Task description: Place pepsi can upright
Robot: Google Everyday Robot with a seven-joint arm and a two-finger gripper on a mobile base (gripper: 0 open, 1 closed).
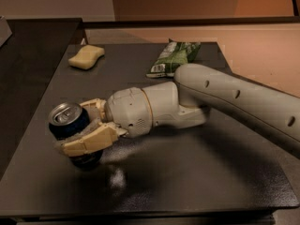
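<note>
The pepsi can (69, 122) is a dark blue can with a silver top. It is held nearly upright, tilted slightly, near the left front of the dark table (197, 172). My gripper (83, 128) reaches in from the right and is shut on the can, with one cream finger (89, 140) across its front and the other behind it. The can's middle is hidden by the finger. I cannot tell whether its base touches the table.
A green chip bag (172, 56) lies at the back of the table, just behind my arm. A yellow sponge (86, 56) lies at the back left. The table's left edge runs close to the can. A second dark surface stands to the left.
</note>
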